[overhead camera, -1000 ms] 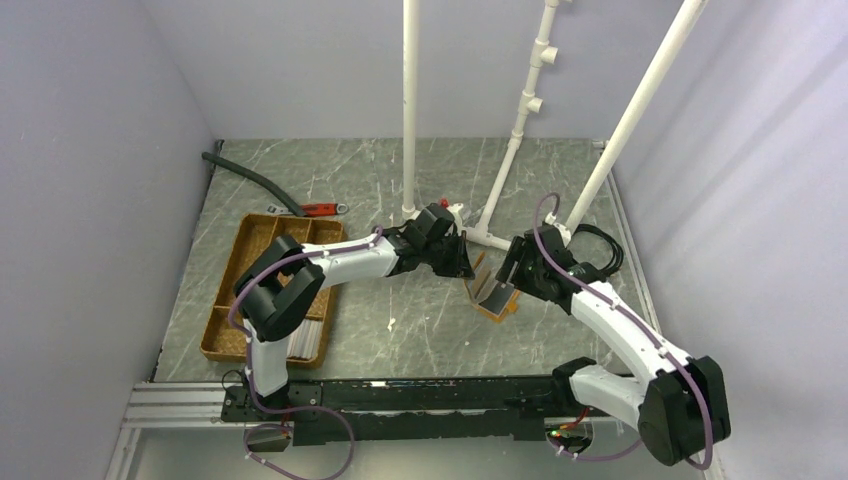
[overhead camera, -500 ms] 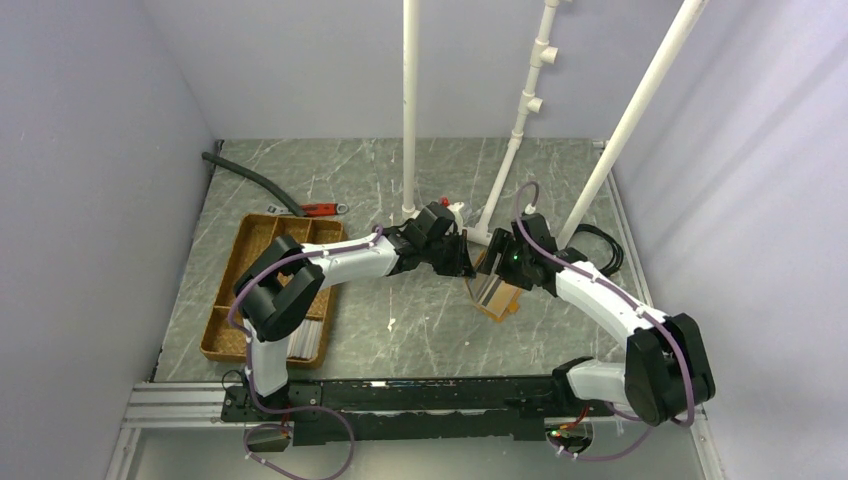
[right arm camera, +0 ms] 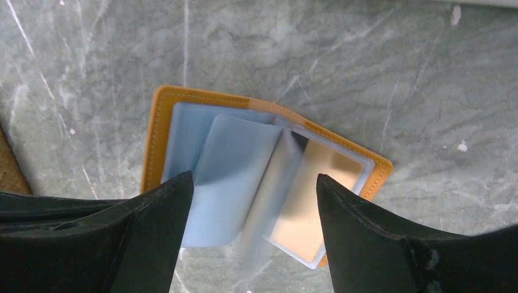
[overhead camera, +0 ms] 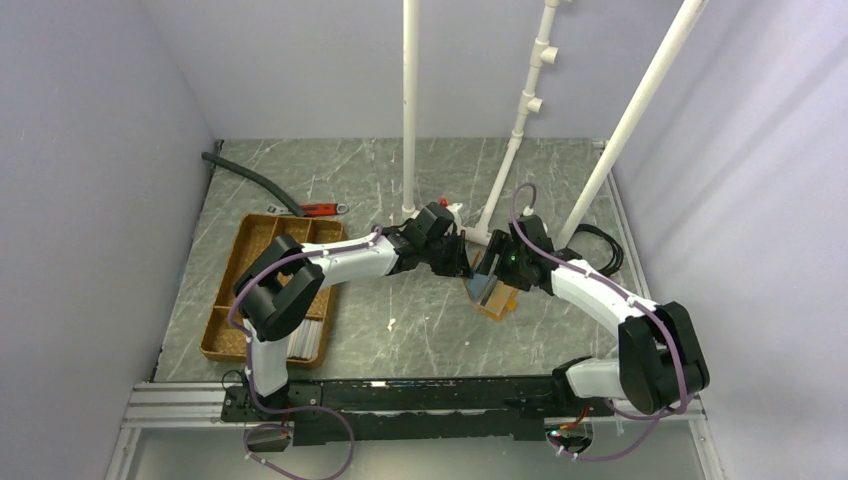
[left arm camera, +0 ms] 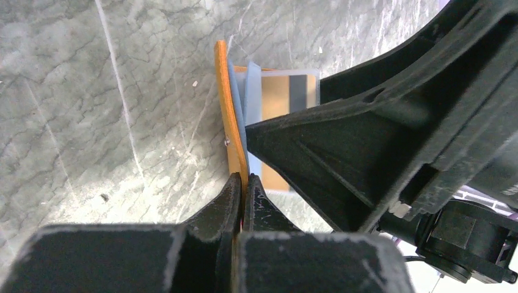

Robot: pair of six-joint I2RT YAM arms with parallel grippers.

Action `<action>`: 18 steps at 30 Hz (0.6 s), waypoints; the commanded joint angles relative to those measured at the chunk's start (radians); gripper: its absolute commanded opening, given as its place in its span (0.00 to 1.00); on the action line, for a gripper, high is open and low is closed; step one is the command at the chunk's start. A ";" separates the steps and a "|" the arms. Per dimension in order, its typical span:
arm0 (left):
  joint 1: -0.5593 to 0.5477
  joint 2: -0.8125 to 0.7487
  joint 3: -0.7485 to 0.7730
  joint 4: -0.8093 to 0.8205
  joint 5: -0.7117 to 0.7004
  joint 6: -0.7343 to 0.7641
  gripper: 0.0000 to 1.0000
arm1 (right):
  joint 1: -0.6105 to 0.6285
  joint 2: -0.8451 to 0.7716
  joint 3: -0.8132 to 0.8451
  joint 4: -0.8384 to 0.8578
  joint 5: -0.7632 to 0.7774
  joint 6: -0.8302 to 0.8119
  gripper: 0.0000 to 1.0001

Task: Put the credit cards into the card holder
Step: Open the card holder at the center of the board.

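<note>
One card holder, two grippers, one tray.

The card holder (right arm camera: 156, 135) lies open like a book directly under the right gripper (right arm camera: 253, 180), whose fingers are spread wide to either side and hold nothing. Its long axis runs from finger to finger, slightly slanted. At least three pale blue sleeves (right arm camera: 235, 177) show inside, one standing up and blurred; I cannot tell any card apart from them. The left gripper (left arm camera: 242, 186) is clenched on the edge of one orange cover (left arm camera: 231, 122), raised on edge. The brown tray (overhead camera: 225, 300) sits well to the left of the left gripper.

Left arm (overhead camera: 345, 262) jaws clamp, right arm (overhead camera: 590, 290) jaws gape.
</note>
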 commanded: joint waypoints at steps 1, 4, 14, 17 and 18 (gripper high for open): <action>-0.003 -0.064 0.017 0.097 0.011 -0.012 0.00 | 0.001 -0.042 -0.048 0.008 0.015 0.013 0.76; -0.001 -0.067 0.014 0.095 0.000 -0.009 0.00 | -0.003 -0.095 -0.046 -0.074 0.083 0.006 0.75; 0.004 -0.045 0.015 0.102 0.029 -0.015 0.00 | -0.012 -0.135 -0.085 -0.058 0.024 -0.043 0.76; 0.004 -0.044 0.012 0.099 0.032 -0.021 0.00 | -0.012 -0.156 -0.101 0.002 -0.013 -0.024 0.75; 0.004 -0.043 0.007 0.104 0.034 -0.024 0.00 | -0.013 -0.158 -0.101 0.018 -0.019 -0.022 0.74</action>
